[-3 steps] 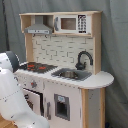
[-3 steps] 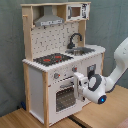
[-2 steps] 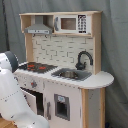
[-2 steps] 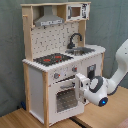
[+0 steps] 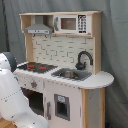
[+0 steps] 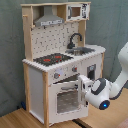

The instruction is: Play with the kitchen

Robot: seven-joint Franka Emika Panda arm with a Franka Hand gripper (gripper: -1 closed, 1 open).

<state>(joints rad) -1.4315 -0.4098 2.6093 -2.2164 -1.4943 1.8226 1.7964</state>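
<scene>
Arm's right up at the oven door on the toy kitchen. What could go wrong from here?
The oven door looks slightly ajar with the arm's wrist pressed close beside it; a sideways push could strain its hinge. The kitchen stands free on the tabletop, so a hard pull may shift or tip it.

Wooden tabletop (image 6: pixel 20 119) (light planks), the kitchen (image 6: pixel 42 80) standing on it

one toy kitchen (image 6: pixel 60 65), one robot arm (image 6: pixel 112 85), one faucet (image 5: pixel 84 59)
</scene>
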